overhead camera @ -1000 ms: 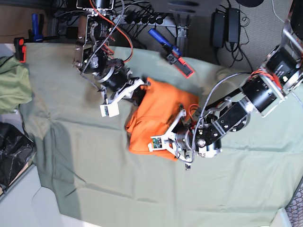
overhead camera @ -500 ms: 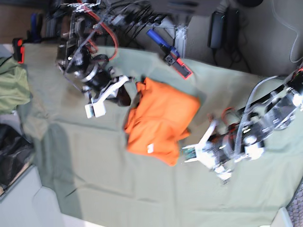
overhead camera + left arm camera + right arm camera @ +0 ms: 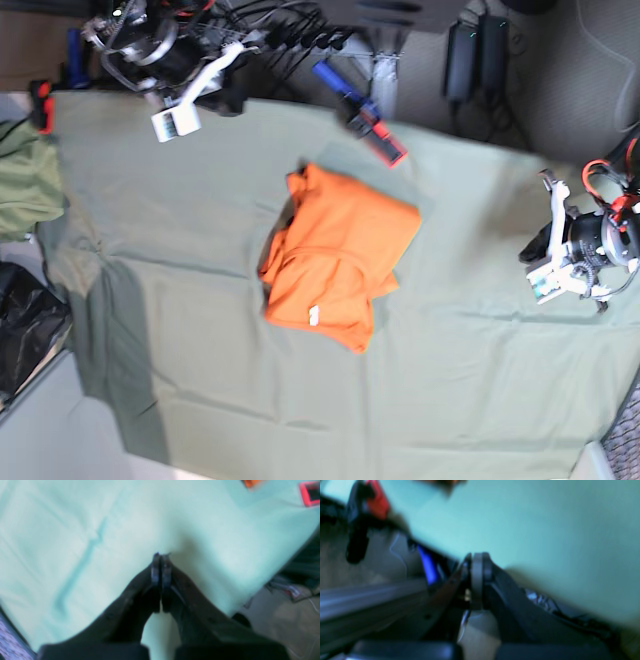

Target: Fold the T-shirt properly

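The orange T-shirt [image 3: 335, 255] lies folded in a rough rectangle in the middle of the grey-green table cloth [image 3: 200, 300], its small white tag [image 3: 313, 316] showing near the front edge. My left gripper [image 3: 536, 248] is at the right side of the table, well away from the shirt; in the left wrist view it [image 3: 161, 555] is shut and empty over bare cloth. My right gripper [image 3: 232, 98] is at the table's back left edge; in the right wrist view it [image 3: 477, 555] is shut and empty. A sliver of the orange shirt [image 3: 251, 482] shows at the top of the left wrist view.
An olive-green bunched garment [image 3: 25, 175] lies at the left edge. A blue and red tool [image 3: 360, 120] lies at the back of the cloth. A red and black tool [image 3: 42, 105] sits at the back left corner. A black bag [image 3: 25, 330] is at the left, power bricks [image 3: 478, 50] behind.
Both grippers have let go of the shirt and drawn away, the right one to the back left, the left one to the right. The shirt stays folded in place.
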